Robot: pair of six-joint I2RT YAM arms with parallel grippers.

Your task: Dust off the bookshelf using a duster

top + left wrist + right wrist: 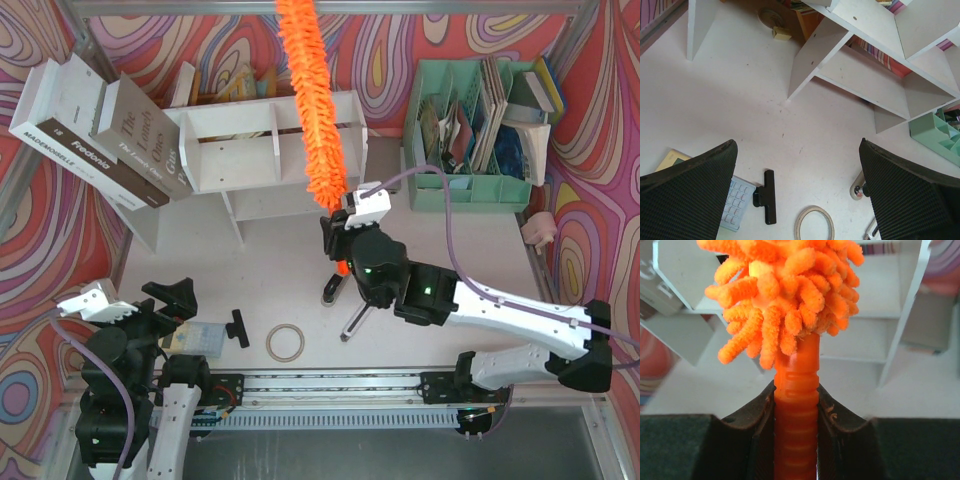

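Top view overhead, shelf (250, 140) at 12 o'clock. Left wrist low, wide; right wrist tight on duster (790, 330). All share shelf.

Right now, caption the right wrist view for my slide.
Right gripper clamped on the ribbed handle of the orange duster, fluffy head upright in front of the white bookshelf.

table (260, 270) white | mint green file organiser (465, 192) far right, stuffed with books and papers | three large books (135, 140) leaning, far left | near edge: calculator (195, 338), black T-shaped tool (238, 328), tape ring (285, 342) (lying flat)
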